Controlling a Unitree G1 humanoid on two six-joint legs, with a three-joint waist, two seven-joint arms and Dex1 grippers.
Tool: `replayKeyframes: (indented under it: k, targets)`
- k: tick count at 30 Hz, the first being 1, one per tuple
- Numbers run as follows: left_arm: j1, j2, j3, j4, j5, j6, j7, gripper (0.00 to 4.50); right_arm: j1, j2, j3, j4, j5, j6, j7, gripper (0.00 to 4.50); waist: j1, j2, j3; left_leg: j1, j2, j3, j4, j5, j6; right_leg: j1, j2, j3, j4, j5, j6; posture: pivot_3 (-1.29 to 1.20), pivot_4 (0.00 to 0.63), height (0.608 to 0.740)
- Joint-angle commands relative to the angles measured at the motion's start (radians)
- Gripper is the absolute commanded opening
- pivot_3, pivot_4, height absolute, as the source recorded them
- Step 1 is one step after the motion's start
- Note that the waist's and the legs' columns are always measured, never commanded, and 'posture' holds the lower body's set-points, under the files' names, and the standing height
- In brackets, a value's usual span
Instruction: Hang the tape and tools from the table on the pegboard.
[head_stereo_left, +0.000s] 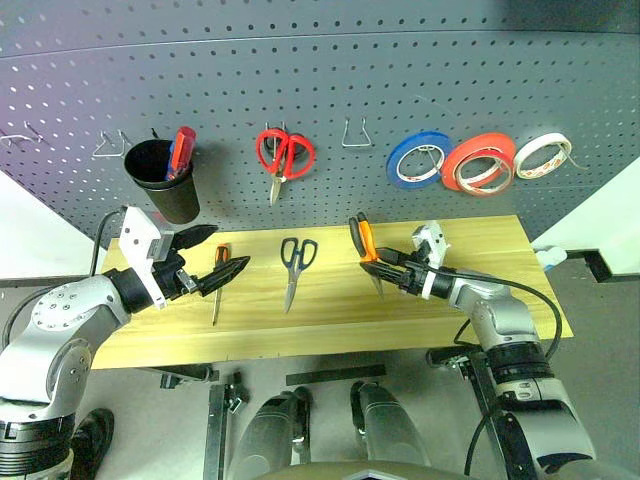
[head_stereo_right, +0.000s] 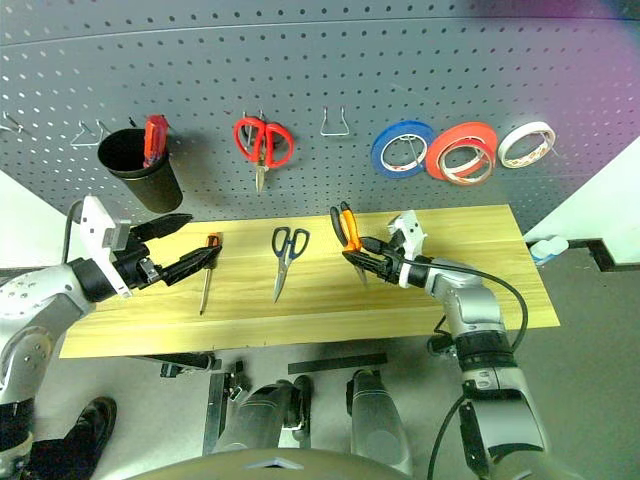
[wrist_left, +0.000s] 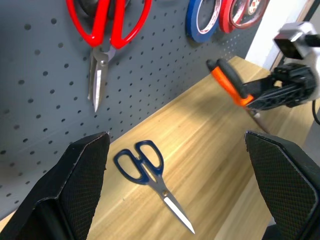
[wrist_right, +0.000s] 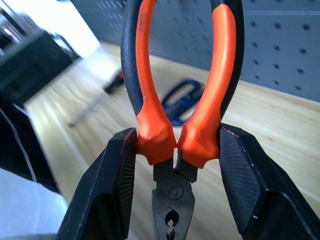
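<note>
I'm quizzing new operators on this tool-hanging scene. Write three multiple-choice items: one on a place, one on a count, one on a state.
1. Where do the dark-handled scissors lie?
A. on the table
B. on the pegboard
C. in the black cup

2. How many tape rolls hang on the pegboard?
A. one
B. two
C. three

3. What is the right gripper doing?
A. standing open
B. clamping the pliers
C. holding the screwdriver

Key: 1 A, they lie flat on the wood mid-table. 2 C, blue, red-orange and white rolls hang together. 3 B, its fingers squeeze the orange handles in the right wrist view.
</note>
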Motion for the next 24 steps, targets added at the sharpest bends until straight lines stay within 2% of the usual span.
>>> replayKeyframes:
  k: [1, 11, 19, 24]
  targets:
    - [-0.012, 0.016, 0.01, -0.008, -0.016, -0.003, -0.021, 4.5, -0.032, -0.001, -0.056, -0.103, 0.092, 0.022, 0.001, 2.07, -0.005, 0.0, -0.001, 0.0, 0.0, 0.0, 0.0, 0.0, 0.0, 0.0, 0.0, 0.0, 0.0, 0.0, 0.0, -0.22, 0.143, 0.74]
    - [-0.002, 0.031, 0.046, -0.037, -0.086, 0.07, -0.037, 4.5, -0.164, 0.033, -0.065, -0.137, 0.144, 0.035, -0.061, 2.07, -0.033, -0.002, -0.002, 0.0, 0.0, 0.0, 0.009, 0.0, 0.0, 0.0, 0.0, 0.0, 0.009, 0.0, 0.0, -0.21, 0.115, 0.74]
    - [0.021, 0.042, 0.069, -0.053, -0.074, 0.052, -0.024, 4.5, -0.269, 0.054, -0.061, -0.156, 0.179, 0.043, -0.089, 2.07, -0.035, -0.001, -0.017, 0.0, 0.0, 0.0, 0.012, 0.001, -0.001, 0.0, 0.0, 0.0, 0.013, 0.0, 0.0, -0.19, 0.094, 0.74]
    - [0.009, 0.033, 0.065, -0.045, -0.065, 0.037, -0.011, 4.5, -0.357, 0.091, -0.048, -0.084, 0.131, -0.027, -0.155, 2.07, -0.035, -0.003, -0.026, 0.0, 0.0, 0.0, 0.012, 0.001, -0.002, 0.0, 0.001, 0.0, 0.013, 0.0, 0.0, -0.18, 0.091, 0.74]
